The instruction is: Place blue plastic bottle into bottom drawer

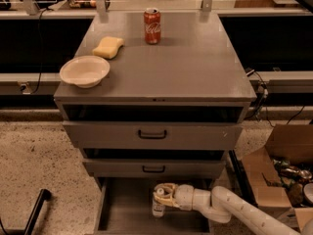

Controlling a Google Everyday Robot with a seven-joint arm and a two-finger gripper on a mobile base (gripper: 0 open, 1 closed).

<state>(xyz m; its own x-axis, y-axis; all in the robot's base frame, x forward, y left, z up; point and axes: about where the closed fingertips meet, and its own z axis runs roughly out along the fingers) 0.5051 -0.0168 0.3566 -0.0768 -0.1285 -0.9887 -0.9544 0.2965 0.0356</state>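
Gripper (164, 195) in bottom drawer (124, 209); fingers (167, 188) clamped on neck of blue plastic bottle (158, 208), its light, likely slippery, crushable body below them.

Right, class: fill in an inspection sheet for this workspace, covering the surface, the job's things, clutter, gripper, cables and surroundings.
Surface: grey cabinet top, flat, with three things on it.
Job's things: bottle upright inside the open bottom drawer; whether it rests on the drawer floor cannot be told.
Clutter: red can upright at the back; yellow sponge to its left; white bowl near the front left corner.
Gripper: gripper low in the bottom drawer, closed round the bottle's top.
Cables: dark cables beside the cabinet's right side.
Surroundings: speckled floor; open cardboard box at the right, holding things.
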